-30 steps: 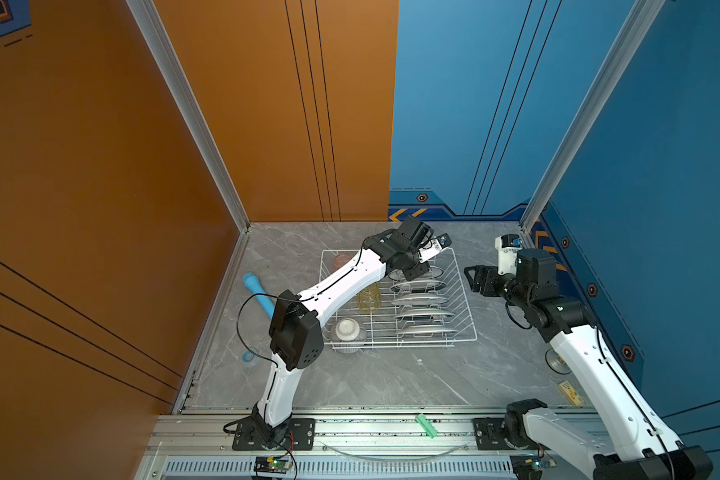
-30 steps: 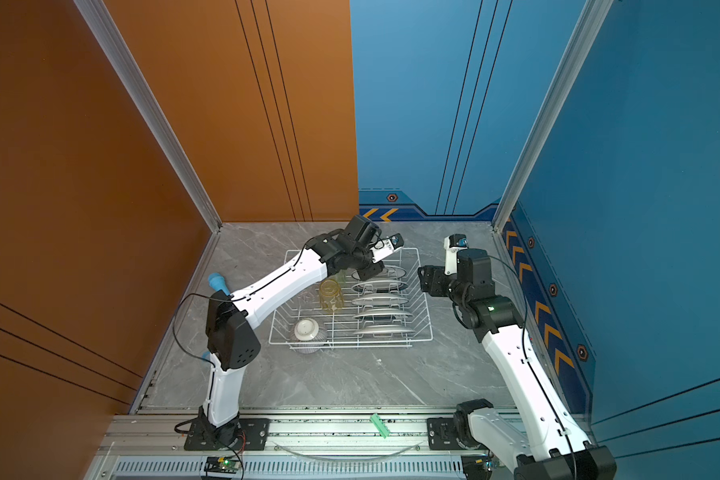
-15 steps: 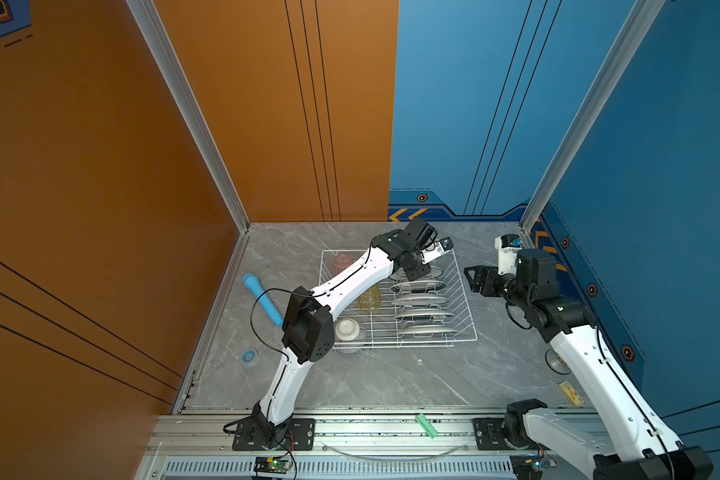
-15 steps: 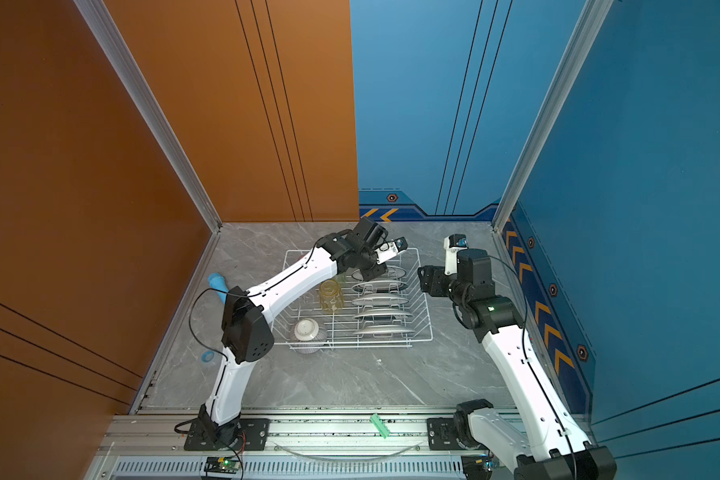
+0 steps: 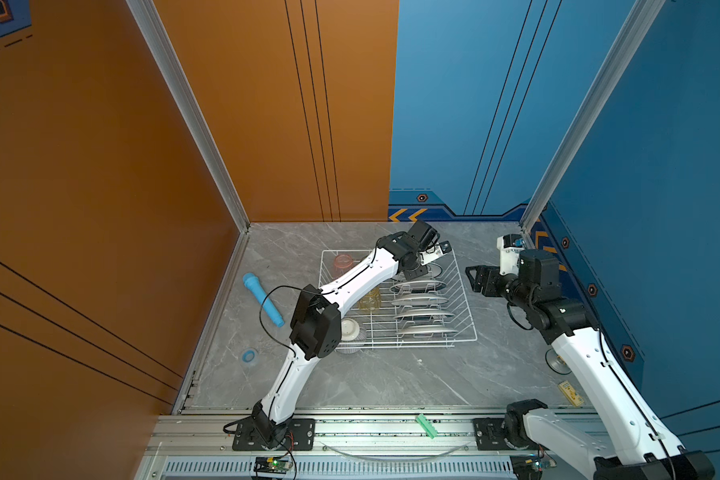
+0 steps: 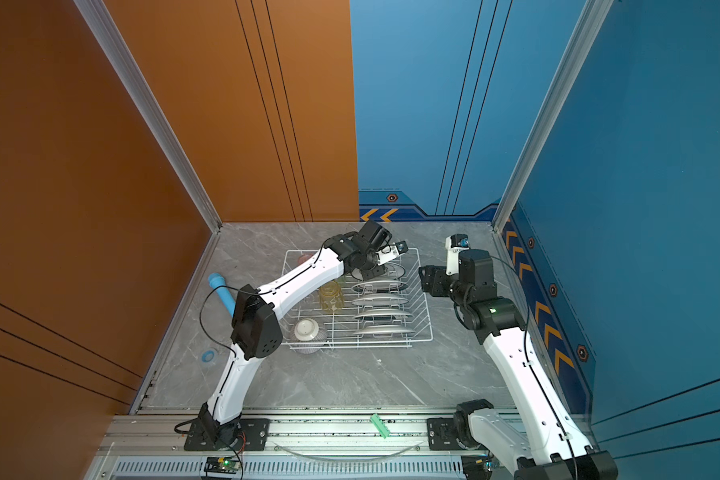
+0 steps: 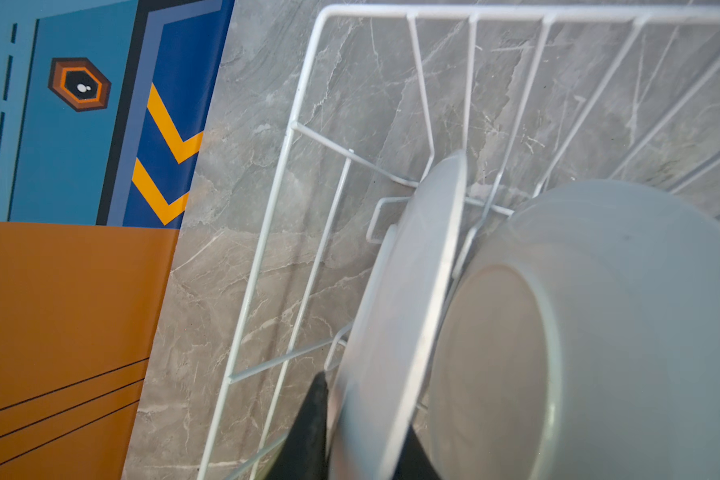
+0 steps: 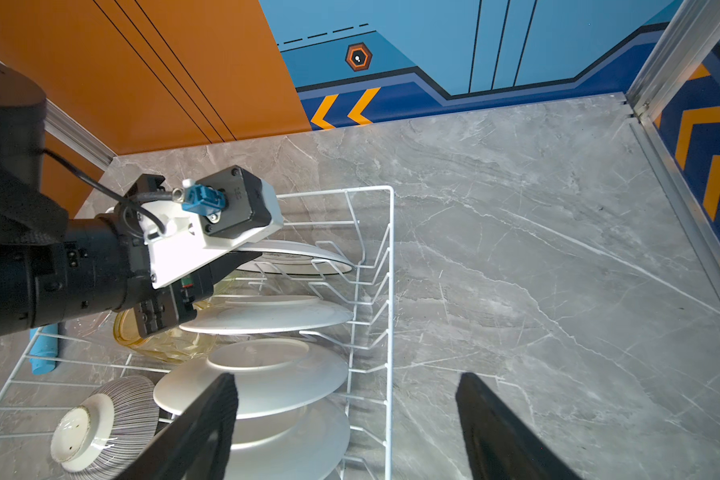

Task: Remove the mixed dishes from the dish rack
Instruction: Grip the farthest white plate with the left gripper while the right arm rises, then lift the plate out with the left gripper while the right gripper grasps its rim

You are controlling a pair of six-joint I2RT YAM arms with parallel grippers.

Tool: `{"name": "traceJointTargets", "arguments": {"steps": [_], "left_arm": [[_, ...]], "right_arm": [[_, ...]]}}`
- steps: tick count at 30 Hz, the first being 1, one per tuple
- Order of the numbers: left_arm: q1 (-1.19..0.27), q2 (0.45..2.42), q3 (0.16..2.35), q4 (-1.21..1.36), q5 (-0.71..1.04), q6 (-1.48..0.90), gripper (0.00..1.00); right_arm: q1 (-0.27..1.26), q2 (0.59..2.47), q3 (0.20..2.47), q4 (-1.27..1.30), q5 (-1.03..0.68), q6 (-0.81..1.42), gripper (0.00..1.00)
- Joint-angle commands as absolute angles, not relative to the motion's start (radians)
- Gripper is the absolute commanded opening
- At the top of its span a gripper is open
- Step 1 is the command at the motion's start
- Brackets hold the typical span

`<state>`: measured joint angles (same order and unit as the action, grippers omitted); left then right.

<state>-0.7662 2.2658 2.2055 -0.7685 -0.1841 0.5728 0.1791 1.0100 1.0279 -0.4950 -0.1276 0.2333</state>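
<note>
The left jaws pinch the rim of a round white plate (image 7: 391, 332), standing on edge in the white wire dish rack (image 7: 294, 124) for edgewise lifting; the right jaws are spread, empty.

The left arm (image 5: 362, 272) and right arm (image 5: 591, 365) had smooth white link shells between blocky black joint housings, each on a screwed black base plate (image 5: 304, 432). A thin black cable (image 5: 260, 309) looped beside the left arm, whose white-and-grey wrist camera (image 8: 233, 208) bore a blue plug (image 8: 202, 201); the right gripper (image 8: 346, 376) had flat black fingers (image 8: 208, 419).
</note>
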Motion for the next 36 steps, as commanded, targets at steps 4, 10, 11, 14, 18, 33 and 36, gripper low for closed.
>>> {"name": "traceJointTargets", "arguments": {"steps": [4,10,11,14,18,33,36], "left_arm": [[-0.774,2.283,2.246,-0.786,-0.244,0.601,0.08],[-0.776,2.276,2.246,-0.786,-0.259,0.606,0.05],[-0.776,2.272,2.247,-0.787,-0.264,0.604,0.04],[-0.776,2.258,2.25,-0.786,-0.273,0.592,0.02],[-0.775,2.217,2.255,-0.785,-0.284,0.563,0.0],[-0.761,1.983,2.194,-0.755,-0.269,0.452,0.0],[-0.719,1.916,2.201,-0.755,-0.176,0.344,0.0]], "right_arm": [[0.175,0.99,1.033,-0.493,-0.138,0.226,0.81],[0.174,0.983,1.028,-0.491,-0.142,0.232,0.81],[0.175,0.982,1.028,-0.491,-0.142,0.234,0.81],[0.174,0.981,1.025,-0.49,-0.144,0.238,0.81],[0.175,0.982,1.016,-0.479,-0.154,0.248,0.81],[0.175,0.991,0.981,-0.424,-0.213,0.288,0.8],[0.16,0.992,0.968,-0.399,-0.268,0.308,0.79]]}}
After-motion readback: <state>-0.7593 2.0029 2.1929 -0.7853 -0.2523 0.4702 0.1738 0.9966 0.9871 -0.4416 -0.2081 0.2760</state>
